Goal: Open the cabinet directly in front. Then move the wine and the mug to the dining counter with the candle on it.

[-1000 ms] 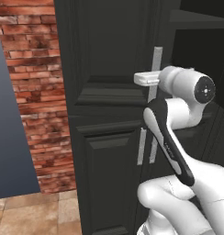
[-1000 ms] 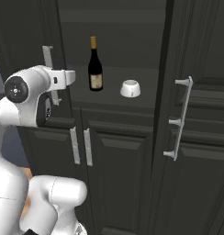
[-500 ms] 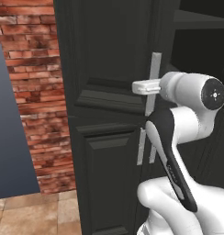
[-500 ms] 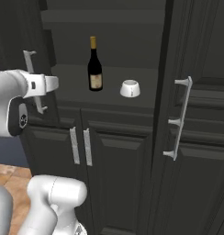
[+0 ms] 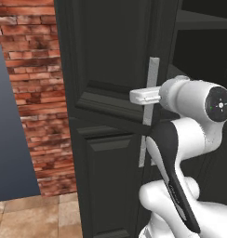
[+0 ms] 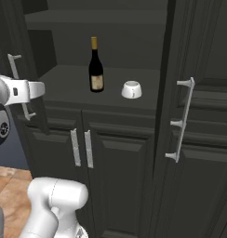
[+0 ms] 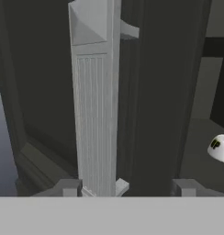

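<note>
Black cabinet [image 6: 124,153] by a brick wall [image 5: 34,107], both upper doors swung open
Claw [image 7: 125,186] spread, straddling the left door's handle [image 7: 95,110]; wine [image 6: 96,67] and mug [image 6: 132,89] wait on the shelf [image 6: 110,90]

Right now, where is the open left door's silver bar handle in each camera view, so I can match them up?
Left base view: the handle stands upright at centre, along the door's edge, crossed by the white gripper.
Right base view: the handle is at the far left, mid-height.
Hand view: the handle is the broad pale bar left of centre.
Shared landmark: the gripper, right at the handle in every view.
</note>
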